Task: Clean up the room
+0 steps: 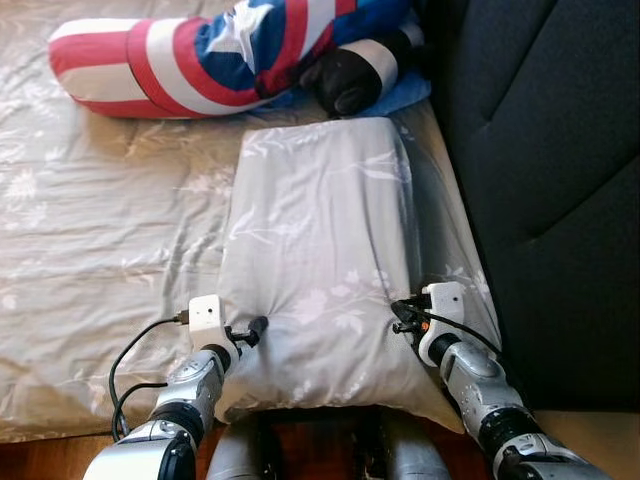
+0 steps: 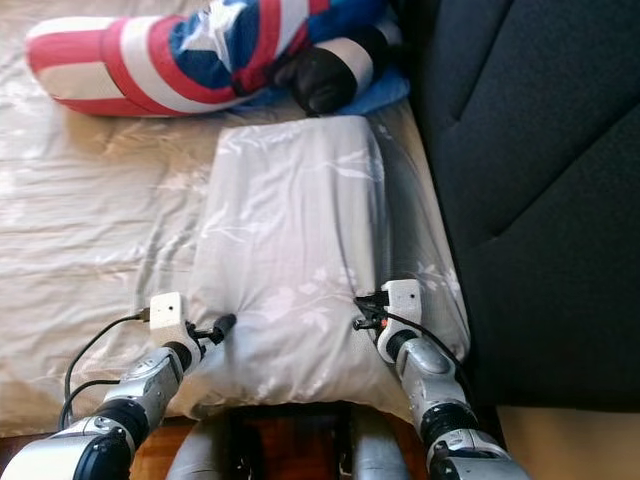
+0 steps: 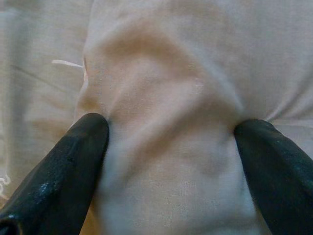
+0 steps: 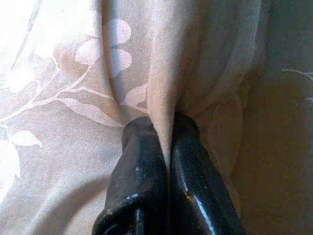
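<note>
Pillow (image 1: 320,260) on the bed (image 1: 90,240): right hand (image 4: 164,132) pinches its cover at five o'clock, left hand (image 3: 171,142) spread wide, pressing at seven o'clock.

this is a bedroom in a home: a bed (image 1: 90,250) spread with a pale floral sheet, a grey floral pillow (image 1: 320,250) lying on it, a dark padded headboard (image 1: 550,150) on the right, and a red, white and blue star-patterned plush cushion (image 1: 200,55) at the far end.

No legible text anywhere.
</note>
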### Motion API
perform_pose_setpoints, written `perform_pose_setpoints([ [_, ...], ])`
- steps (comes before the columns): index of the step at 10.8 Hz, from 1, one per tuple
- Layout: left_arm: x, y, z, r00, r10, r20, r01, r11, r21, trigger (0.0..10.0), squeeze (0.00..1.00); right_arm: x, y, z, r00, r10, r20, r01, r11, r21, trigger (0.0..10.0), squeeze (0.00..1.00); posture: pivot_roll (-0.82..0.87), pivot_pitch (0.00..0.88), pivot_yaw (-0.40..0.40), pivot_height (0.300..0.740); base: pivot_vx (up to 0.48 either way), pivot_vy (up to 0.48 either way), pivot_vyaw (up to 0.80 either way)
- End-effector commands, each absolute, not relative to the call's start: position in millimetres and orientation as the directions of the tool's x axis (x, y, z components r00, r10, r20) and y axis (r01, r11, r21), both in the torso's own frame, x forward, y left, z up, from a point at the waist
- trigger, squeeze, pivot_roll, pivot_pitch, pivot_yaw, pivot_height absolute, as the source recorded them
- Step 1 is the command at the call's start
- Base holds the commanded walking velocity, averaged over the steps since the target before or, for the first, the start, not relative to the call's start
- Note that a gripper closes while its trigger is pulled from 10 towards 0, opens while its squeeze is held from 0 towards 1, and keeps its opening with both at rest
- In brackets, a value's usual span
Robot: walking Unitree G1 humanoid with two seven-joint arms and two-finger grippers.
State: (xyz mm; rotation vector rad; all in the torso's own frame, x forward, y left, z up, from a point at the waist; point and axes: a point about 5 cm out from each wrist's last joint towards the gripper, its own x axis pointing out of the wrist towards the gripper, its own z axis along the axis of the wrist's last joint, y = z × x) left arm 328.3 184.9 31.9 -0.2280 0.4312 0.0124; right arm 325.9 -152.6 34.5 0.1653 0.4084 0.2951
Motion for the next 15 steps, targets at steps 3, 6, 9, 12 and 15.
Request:
perform_pose_setpoints([
  [3,303.3,190.0,2.7,0.847,-0.029,-0.530,-0.122,0.961,-0.249,0.0,0.00,300.2,-159.0,3.4,0.817,0.304,-0.490,-0.210,0.948,0.239,0.0,0.00,-0.13,0.416,-0.041,0.668,0.000,0.000,0.00],
  [6,304.5,184.1,3.6,0.854,-0.065,-0.516,-0.100,0.953,-0.285,0.0,0.00,300.1,-157.0,3.3,0.815,0.308,-0.491,-0.215,0.947,0.238,0.0,0.00,-0.12,0.410,-0.044,0.668,0.000,0.000,0.00],
  [9,301.8,184.6,1.6,0.857,-0.082,-0.509,-0.087,0.950,-0.300,0.0,0.00,299.2,-151.7,2.0,0.812,0.317,-0.490,-0.220,0.944,0.246,0.0,0.00,-0.11,0.405,-0.039,0.668,0.000,0.000,0.00],
  [12,302.4,184.1,2.7,0.865,-0.085,-0.494,-0.086,0.946,-0.313,0.0,0.00,301.8,-148.8,4.3,0.815,0.319,-0.484,-0.222,0.943,0.248,0.0,0.00,-0.10,0.395,-0.037,0.668,0.000,0.000,0.00],
  [15,303.4,185.6,4.7,0.875,-0.088,-0.476,-0.080,0.944,-0.321,0.0,0.00,301.3,-145.3,3.6,0.816,0.318,-0.482,-0.221,0.943,0.249,0.0,0.00,-0.09,0.387,-0.036,0.668,0.000,0.000,0.00],
])
